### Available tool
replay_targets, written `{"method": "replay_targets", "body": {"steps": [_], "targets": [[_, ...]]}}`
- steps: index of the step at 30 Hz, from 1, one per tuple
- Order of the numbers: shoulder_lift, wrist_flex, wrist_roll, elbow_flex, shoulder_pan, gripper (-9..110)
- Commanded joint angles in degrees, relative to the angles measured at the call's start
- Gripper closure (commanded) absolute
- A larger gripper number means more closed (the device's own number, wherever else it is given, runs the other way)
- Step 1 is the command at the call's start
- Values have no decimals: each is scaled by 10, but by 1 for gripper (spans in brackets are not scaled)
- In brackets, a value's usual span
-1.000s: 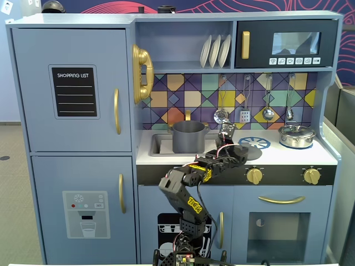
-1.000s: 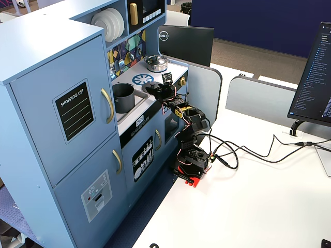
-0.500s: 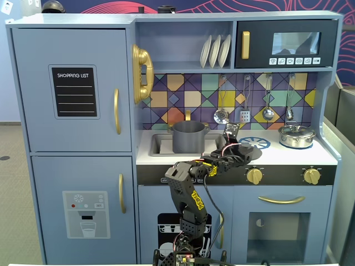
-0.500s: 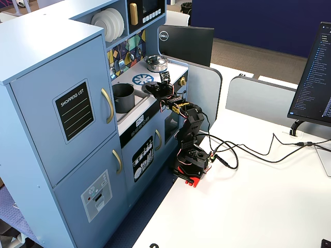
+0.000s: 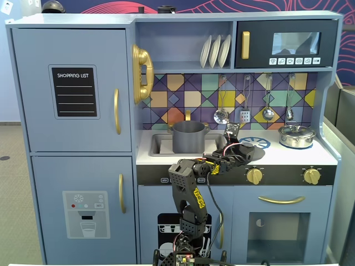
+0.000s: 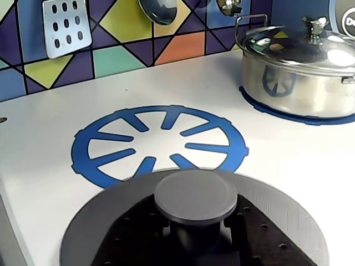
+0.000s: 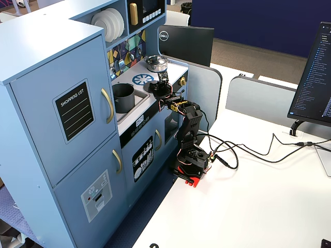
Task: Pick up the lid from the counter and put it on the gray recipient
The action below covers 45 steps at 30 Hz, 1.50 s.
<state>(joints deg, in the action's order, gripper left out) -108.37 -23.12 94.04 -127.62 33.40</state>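
**Jaws at the knob of the lid**

In the wrist view the jaws (image 6: 191, 235) sit on either side of the stem under the knob (image 6: 195, 195) of the lid (image 6: 277, 213), dark perforated pads on both flanks. They look close in on the stem, but whether they actually pinch it or stand a little spread I cannot tell; the contact is hidden under the knob's cap.

The lid lies flat on the bench (image 6: 50, 194), its far edge overlapping the near rim of the blue burner print (image 6: 161, 141). In a fixed view it shows as a dark disc (image 5: 247, 148) just right of the sink, with the pot (image 5: 188, 137) standing in that sink to the left, near but apart.

Handling, as a judgement: the lid looks a stiff, matte, light toy piece, not fragile. The knob is the only sensible hold; the disc is too wide and too flat on the bench for the jaws. The cap is broader than the stem, so a hold below it should keep the lid from slipping down. Held at one central point it may tilt or swing, so the lift wants to be level.

The silver pot (image 6: 302, 66) stands well apart at the back right.
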Motion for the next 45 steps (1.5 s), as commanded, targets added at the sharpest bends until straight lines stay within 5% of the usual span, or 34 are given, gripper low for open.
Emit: {"method": "replay_targets", "body": {"steps": [1, 21, 45], "targets": [[3, -11, -11, 25, -15, 102], [-118, 93, -32, 192, -55, 102], [-216, 248, -34, 191, -285, 102]]}}
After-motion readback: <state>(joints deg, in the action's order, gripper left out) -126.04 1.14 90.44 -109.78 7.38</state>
